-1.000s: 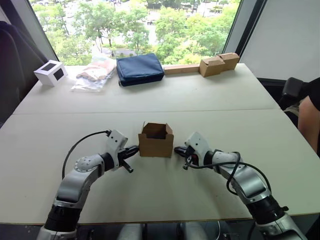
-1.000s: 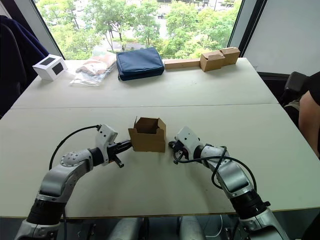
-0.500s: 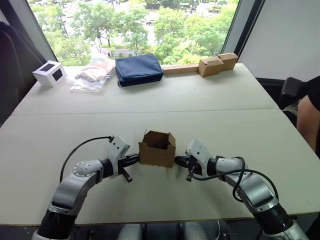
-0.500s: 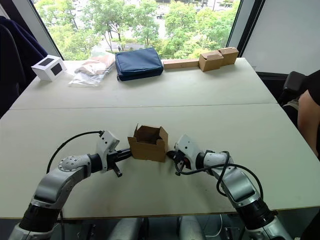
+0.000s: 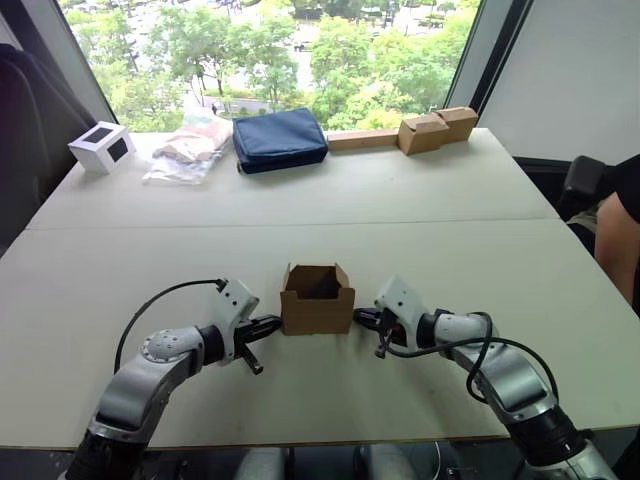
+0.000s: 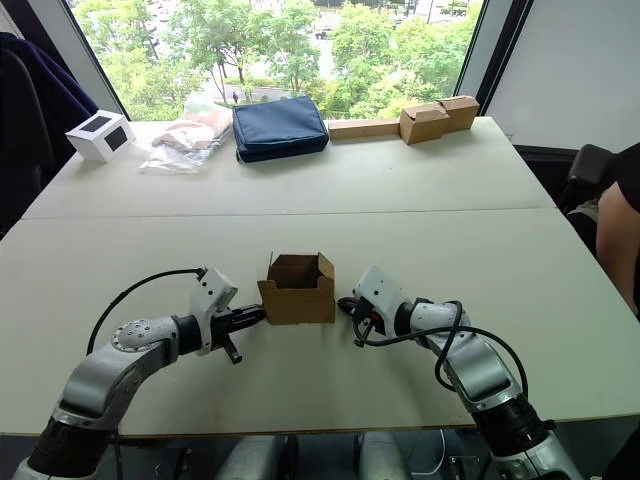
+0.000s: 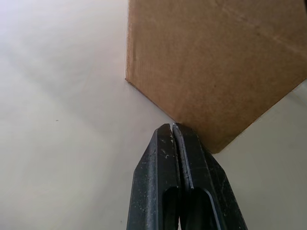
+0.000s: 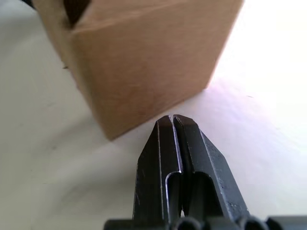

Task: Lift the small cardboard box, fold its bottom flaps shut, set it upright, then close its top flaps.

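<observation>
- Small cardboard box (image 5: 317,303) sits upright on the table (image 5: 420,190), near its front edge, between the two grippers; top flaps (image 5: 318,273) stand open.
- No print or label readable on it.
- Left gripper (image 7: 173,127): fingers pressed together, empty, tips at the box's lower corner.
- Right gripper (image 8: 172,118): closed likewise, holding nothing, tips just beside the box's base; wrist view shows plain corrugated wall.

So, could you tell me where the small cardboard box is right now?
In the left eye view the small cardboard box stands open-topped on the near half of the table, about mid-width, between the left gripper and the right gripper.
</observation>
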Controlling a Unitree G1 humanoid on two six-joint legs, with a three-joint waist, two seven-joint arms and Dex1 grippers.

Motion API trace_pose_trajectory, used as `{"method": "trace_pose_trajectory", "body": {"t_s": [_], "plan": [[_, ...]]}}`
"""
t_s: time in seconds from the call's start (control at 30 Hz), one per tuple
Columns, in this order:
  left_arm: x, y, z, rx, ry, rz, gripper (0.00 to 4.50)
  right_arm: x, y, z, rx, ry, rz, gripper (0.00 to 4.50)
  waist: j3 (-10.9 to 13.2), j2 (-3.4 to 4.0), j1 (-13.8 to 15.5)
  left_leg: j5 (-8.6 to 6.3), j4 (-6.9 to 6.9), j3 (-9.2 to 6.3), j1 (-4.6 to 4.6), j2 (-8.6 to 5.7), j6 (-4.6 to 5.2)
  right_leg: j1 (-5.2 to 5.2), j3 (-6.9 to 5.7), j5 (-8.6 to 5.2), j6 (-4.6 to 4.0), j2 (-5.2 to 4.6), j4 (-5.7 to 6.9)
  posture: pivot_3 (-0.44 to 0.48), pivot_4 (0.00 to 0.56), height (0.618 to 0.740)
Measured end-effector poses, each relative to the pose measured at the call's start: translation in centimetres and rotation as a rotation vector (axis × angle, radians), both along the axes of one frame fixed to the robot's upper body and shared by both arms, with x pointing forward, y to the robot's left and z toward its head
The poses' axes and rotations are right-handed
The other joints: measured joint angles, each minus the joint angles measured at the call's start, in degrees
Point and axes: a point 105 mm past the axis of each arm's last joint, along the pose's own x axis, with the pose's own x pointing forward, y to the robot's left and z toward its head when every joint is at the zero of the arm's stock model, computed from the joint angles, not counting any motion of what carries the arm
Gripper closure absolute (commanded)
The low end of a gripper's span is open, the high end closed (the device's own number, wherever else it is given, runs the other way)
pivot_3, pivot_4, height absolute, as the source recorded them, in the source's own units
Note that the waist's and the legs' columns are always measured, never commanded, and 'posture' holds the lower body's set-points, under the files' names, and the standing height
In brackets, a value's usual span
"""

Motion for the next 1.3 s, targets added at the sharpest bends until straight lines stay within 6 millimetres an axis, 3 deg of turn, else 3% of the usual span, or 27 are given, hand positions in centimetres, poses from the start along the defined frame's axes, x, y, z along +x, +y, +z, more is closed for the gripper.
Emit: {"method": "trace_pose_trajectory", "body": {"t_s": [0.13, 0.3, 0.43, 0.53, 0.77, 1.0, 1.3], "plan": [[0.4, 2.7, 0.8, -0.043, 0.029, 0.053, 4.46, 1.1, -2.4, 1.0, 0.04, -0.011, -0.102, 4.5, 0.01, 0.01, 0.34, 0.0, -0.02, -0.03, 0.0, 0.03, 0.0, 0.01, -0.05, -0.01, -0.01, 0.0, 0.01, 0.0, 0.15, 0.74], [2.1, 4.9, 4.7, -0.146, 0.013, 0.068, 4.46, 2.1, -5.1, 2.6, 0.089, -0.002, -0.204, 4.5, 0.01, 0.01, 0.38, -0.01, 0.0, 0.0, -0.01, -0.05, 0.01, 0.03, -0.06, 0.0, -0.01, -0.06, -0.01, 0.0, 0.15, 0.74], [2.1, 3.8, 7.2, -0.142, -0.03, -0.039, 4.46, 2.0, -3.9, 6.8, 0.19, -0.057, -0.1, 4.5, 0.02, 0.02, -0.23, -0.01, -0.04, -0.01, 0.0, -0.02, 0.02, 0.02, -0.06, 0.0, 0.0, -0.04, -0.02, 0.0, 0.15, 0.74], [1.4, 2.0, 8.1, -0.124, -0.023, -0.169, 4.46, 1.2, -2.0, 8.3, 0.206, -0.06, 0.006, 4.5, 0.02, 0.02, -0.72, -0.01, -0.07, -0.02, 0.01, -0.01, 0.02, 0.03, -0.06, 0.0, -0.01, -0.04, -0.04, 0.0, 0.15, 0.74], [1.1, 0.3, 8.3, -0.142, 0.002, -0.263, 4.46, -0.6, 1.3, 7.2, 0.198, 0.031, 0.156, 4.5, 0.02, 0.02, -0.77, -0.01, -0.07, -0.01, 0.0, -0.02, 0.02, 0.01, -0.05, 0.0, -0.01, -0.06, -0.05, 0.0, 0.15, 0.74], [1.2, -0.5, 8.3, -0.142, -0.015, -0.286, 4.46, -0.4, 2.3, 6.1, 0.164, 0.032, 0.166, 4.5, 0.02, 0.02, -0.77, -0.01, -0.07, -0.01, 0.0, -0.03, 0.02, 0.01, -0.05, 0.0, -0.01, -0.06, -0.05, 0.0, 0.15, 0.74], [1.0, -1.8, 6.9, -0.093, -0.001, -0.339, 4.46, -0.4, 3.3, 5.5, 0.156, 0.037, 0.193, 4.5, 0.02, 0.02, -0.78, -0.01, -0.07, -0.01, 0.0, -0.03, 0.02, 0.01, -0.05, 0.0, -0.01, -0.06, -0.06, 0.0, 0.15, 0.74]]}}
